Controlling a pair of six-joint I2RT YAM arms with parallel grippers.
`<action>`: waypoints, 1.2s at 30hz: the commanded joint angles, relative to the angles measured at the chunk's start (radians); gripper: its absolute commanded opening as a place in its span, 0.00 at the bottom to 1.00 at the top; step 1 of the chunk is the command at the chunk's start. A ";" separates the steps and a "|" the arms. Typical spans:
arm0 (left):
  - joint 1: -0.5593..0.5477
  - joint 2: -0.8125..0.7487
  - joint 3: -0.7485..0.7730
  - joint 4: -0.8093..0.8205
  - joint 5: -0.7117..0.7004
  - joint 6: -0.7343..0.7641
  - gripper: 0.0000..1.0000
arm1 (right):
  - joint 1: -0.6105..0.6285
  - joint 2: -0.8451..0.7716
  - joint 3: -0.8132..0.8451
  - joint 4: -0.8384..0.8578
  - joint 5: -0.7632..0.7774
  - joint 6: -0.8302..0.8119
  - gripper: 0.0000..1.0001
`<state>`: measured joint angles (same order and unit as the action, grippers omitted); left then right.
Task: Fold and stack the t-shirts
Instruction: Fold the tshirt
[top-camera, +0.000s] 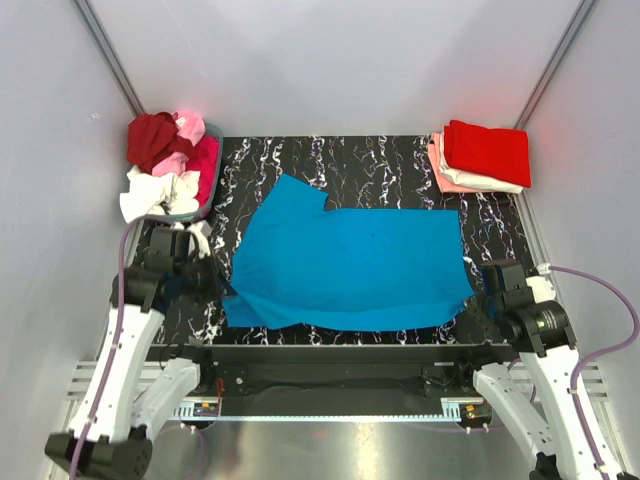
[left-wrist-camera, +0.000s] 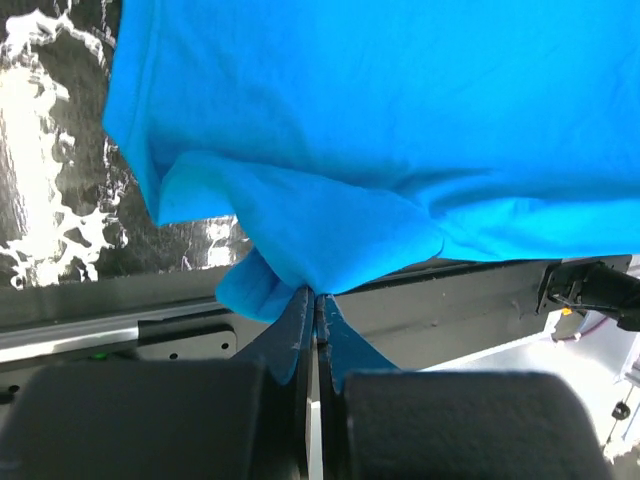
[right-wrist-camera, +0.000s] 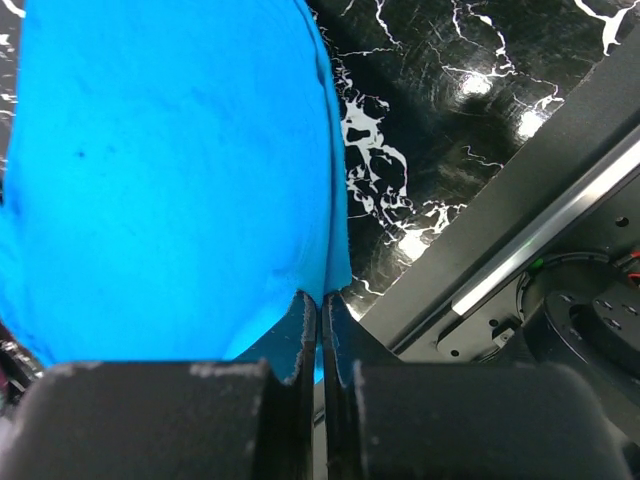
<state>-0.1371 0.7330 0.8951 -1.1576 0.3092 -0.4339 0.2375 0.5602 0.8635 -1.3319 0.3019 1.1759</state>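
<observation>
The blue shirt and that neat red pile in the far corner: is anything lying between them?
Nothing. In the top view, only a bare strip of the black marbled table separates the blue t-shirt from the folded stack.

The blue t-shirt (left-wrist-camera: 400, 120) is cut off by both wrist views' edges; the table (top-camera: 400, 160) is largely hidden beneath it.

The bright blue t-shirt (top-camera: 350, 265) lies spread open and mostly smooth across the middle of the bench (top-camera: 390, 160), with its two near corners bunched up. At the far left, a crumpled heap of t-shirts (top-camera: 165, 160) mixes dark red, pink, magenta and white. At the far right sits a neat folded stack (top-camera: 485, 155), red on top of pink and cream.
</observation>
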 joint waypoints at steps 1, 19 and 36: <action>-0.025 0.107 0.141 0.093 -0.042 0.030 0.01 | 0.002 0.040 -0.015 0.036 0.026 0.013 0.00; -0.055 0.667 0.412 0.177 -0.096 0.142 0.03 | -0.136 0.334 -0.075 0.319 0.029 -0.056 0.00; -0.058 0.917 0.530 0.200 -0.177 0.178 0.02 | -0.268 0.612 -0.107 0.537 -0.032 -0.142 0.00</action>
<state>-0.1932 1.6188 1.3548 -0.9916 0.1730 -0.2832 0.0006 1.1477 0.7528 -0.8459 0.2615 1.0500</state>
